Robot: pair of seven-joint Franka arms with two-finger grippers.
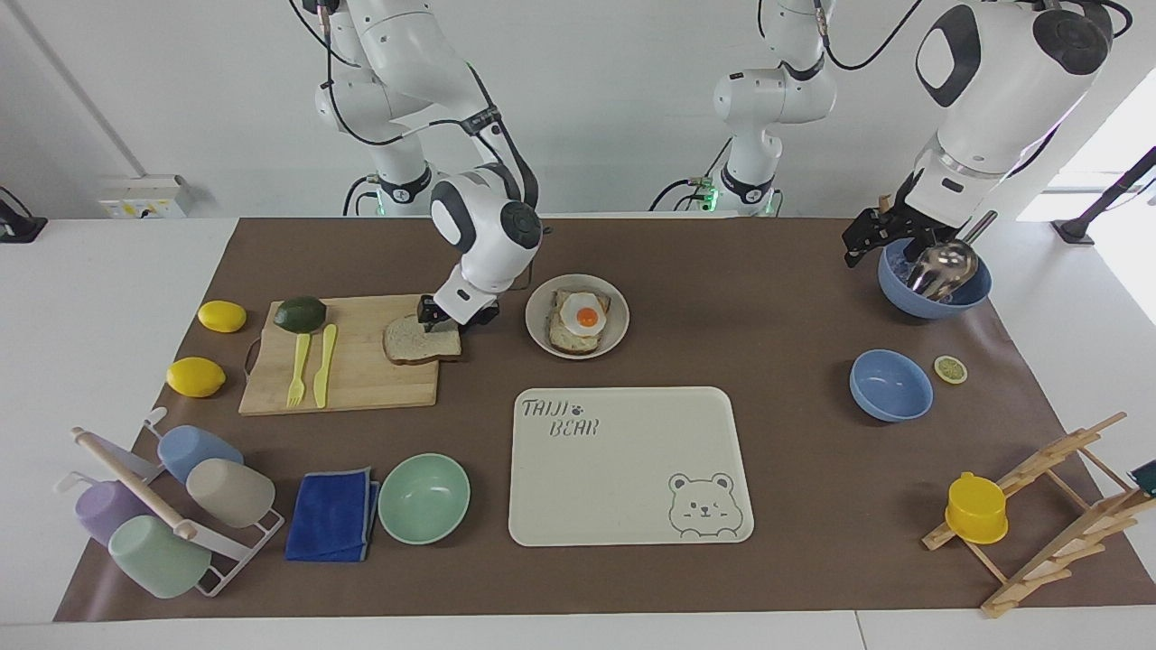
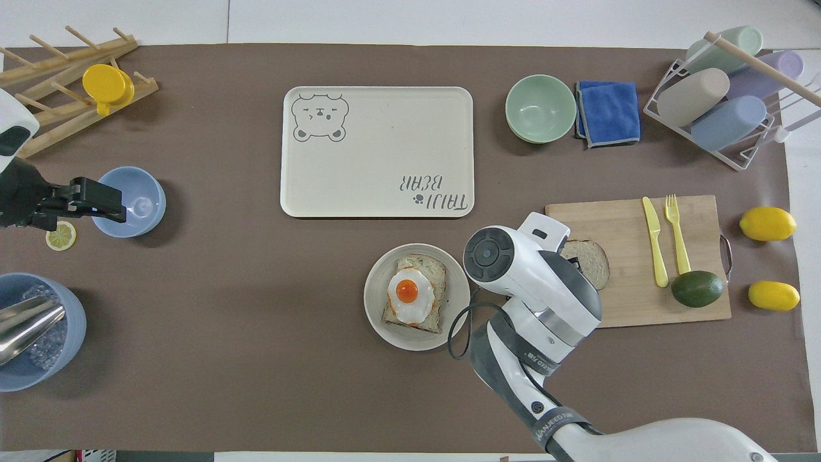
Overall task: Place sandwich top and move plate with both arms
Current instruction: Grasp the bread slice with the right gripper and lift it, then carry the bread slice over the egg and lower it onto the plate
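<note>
The bread slice (image 1: 421, 338) is lying flat on the cutting board (image 1: 361, 379), at its edge toward the plate (image 1: 540, 340), pale with a thin brown crust. The right claw (image 1: 448, 318) is sitting right at its plate-side corner (grip width: cannot tell). The left claw (image 1: 874, 236) is waiting over the blue bowl (image 1: 903, 302).

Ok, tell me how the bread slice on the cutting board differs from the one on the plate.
The slice on the board is bare; the slice on the plate carries a fried egg.
The board slice lies on the wooden cutting board toward the right arm's end; the other sits in the round plate beside it.
The right gripper is down at the board slice's edge; nothing is at the plate slice.
Both lie flat, pale with brown crust.
</note>
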